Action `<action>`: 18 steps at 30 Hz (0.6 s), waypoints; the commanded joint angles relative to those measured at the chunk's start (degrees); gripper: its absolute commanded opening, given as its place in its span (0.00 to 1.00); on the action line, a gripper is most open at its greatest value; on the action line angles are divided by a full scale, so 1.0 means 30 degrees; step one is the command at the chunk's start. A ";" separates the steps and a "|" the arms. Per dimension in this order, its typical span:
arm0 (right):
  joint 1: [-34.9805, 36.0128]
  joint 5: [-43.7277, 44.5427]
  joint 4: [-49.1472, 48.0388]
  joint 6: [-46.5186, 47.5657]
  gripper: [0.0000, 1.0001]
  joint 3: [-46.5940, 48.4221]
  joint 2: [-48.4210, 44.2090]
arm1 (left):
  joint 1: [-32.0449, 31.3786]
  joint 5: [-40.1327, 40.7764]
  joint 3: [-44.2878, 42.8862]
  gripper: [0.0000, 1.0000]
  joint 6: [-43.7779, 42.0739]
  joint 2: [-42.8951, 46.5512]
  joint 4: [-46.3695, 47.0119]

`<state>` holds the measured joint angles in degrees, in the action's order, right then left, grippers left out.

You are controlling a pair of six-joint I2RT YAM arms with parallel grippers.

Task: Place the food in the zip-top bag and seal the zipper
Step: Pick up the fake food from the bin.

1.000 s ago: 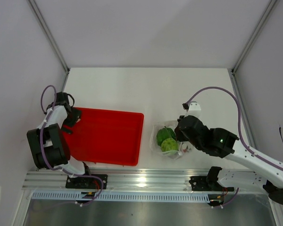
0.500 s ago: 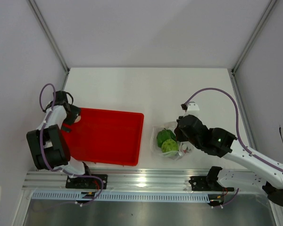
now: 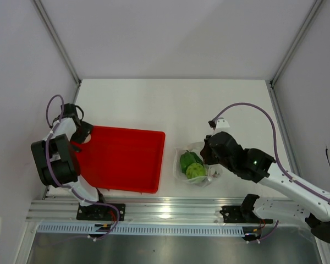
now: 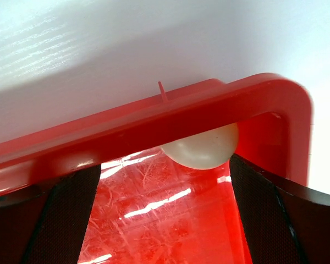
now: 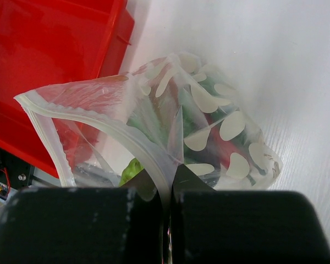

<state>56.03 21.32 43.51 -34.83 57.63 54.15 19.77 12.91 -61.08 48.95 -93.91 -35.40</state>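
Note:
The zip-top bag point(image 3: 180, 149) lies right of the red tray, and the food point(image 3: 191, 165) shows through it as round green pieces. In the right wrist view the bag point(image 5: 231, 129) is clear with white drop-shaped prints, and green point(image 5: 131, 170) and red pieces lie inside. Its zipper point(image 5: 99, 118) runs as a pale strip and the mouth gapes on the left. My right gripper point(image 5: 169, 179) is shut on that strip; in the top view the right gripper point(image 3: 208, 158) is at the bag's right edge. My left gripper point(image 3: 82, 136) is open over the tray's far left corner, holding nothing.
The red tray point(image 3: 121, 159) takes up the left half of the table, its rim point(image 4: 170, 113) just ahead of the left fingers point(image 4: 60, 220). A pale round thing point(image 4: 203, 148) sits under that rim. White walls close in both sides.
The left jaws have opened to full width and that arm has drawn back a little to the left. The tray, the bag and the right gripper have shifted slightly left.

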 commanded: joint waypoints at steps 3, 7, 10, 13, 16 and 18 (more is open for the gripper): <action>-0.0688 -0.1043 -0.1201 0.0858 0.00 -0.0254 -0.0062 | 0.0236 0.0532 -0.0470 0.99 -0.0496 -0.0573 0.0080; -0.1155 -0.1452 -0.1318 0.1092 0.00 -0.0312 -0.0296 | 0.0236 0.0913 -0.0236 0.99 -0.0496 -0.0427 -0.0007; -0.1362 -0.1628 -0.1435 0.1180 0.00 -0.0341 -0.0442 | 0.0236 0.1029 -0.0002 0.99 -0.0554 0.0098 -0.0095; -0.1625 -0.1687 -0.1669 0.1297 0.00 -0.0400 -0.0588 | 0.0236 0.0825 0.0960 0.99 -0.1254 0.1035 0.0926; -0.2064 -0.1979 -0.1758 0.1472 0.00 -0.0517 -0.0677 | 0.0236 0.0708 0.1696 0.99 -0.2307 0.2413 0.2128; -0.2357 -0.2329 -0.1787 0.1619 0.00 -0.0663 -0.0735 | 0.0236 0.0562 0.1844 1.00 -0.2866 0.2942 0.2598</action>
<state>50.11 15.88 40.77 -31.40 55.90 53.25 19.90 13.89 -55.99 44.77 -89.45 -32.36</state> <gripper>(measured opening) 0.003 0.994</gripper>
